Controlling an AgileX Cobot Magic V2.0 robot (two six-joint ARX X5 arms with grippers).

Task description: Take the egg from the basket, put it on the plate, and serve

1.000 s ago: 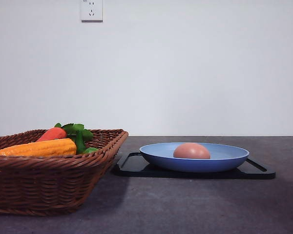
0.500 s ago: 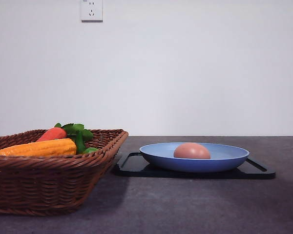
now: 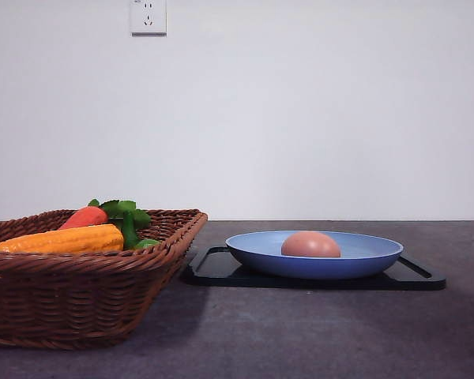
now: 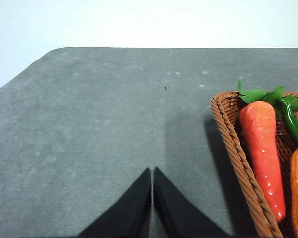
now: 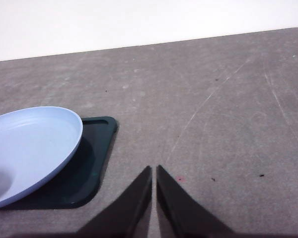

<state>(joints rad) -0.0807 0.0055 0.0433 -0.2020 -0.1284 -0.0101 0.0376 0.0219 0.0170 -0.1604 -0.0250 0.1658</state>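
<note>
Open grey table (image 3: 316, 332) in front of basket (image 3: 79, 304) and plate (image 3: 316, 264), nothing standing there. Narrow gap between basket rim and black tray (image 3: 221, 272). Above the plate, clear air; egg (image 3: 310, 245) lying inside it. Basket interior crowded by corn cob (image 3: 63, 239) and carrot (image 3: 84, 216). Bare tabletop beyond the tray's corner in the right wrist view.

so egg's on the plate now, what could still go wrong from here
1. The egg lies loose in the shallow light-blue plate; tilting it while serving could let the egg roll over the low rim.
2. The plate rests on the black tray, whose corner sits close to the wicker basket; lifting the tray on that side might catch the basket.
3. Both the left gripper and the right gripper are shut, so either must open before gripping anything.
</note>
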